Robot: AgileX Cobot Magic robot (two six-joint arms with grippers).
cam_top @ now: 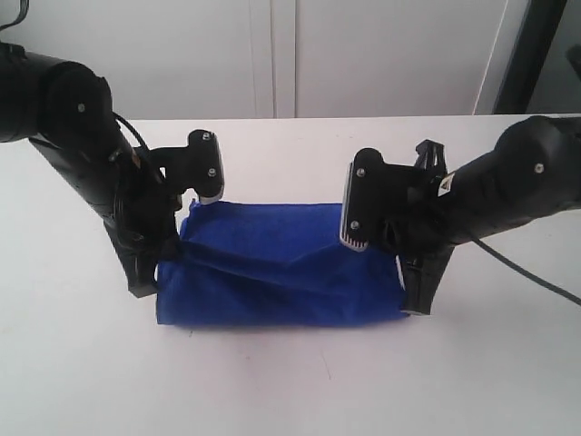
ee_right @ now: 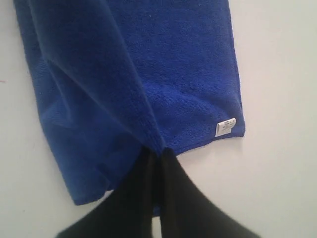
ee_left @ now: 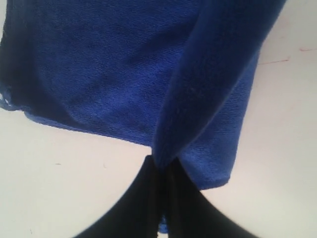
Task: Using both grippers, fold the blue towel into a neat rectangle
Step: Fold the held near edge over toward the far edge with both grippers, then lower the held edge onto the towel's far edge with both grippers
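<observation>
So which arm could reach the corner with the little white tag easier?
Probably the right. The right gripper pinches the blue towel close to the white tag; the left gripper pinches the towel's other end, with no tag in view.

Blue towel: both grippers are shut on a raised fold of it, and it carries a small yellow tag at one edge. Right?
Not quite: the tag is white, not yellow, as the right wrist view shows. The rest holds: the left gripper and the right gripper are each shut on a raised fold of the blue towel.
</observation>
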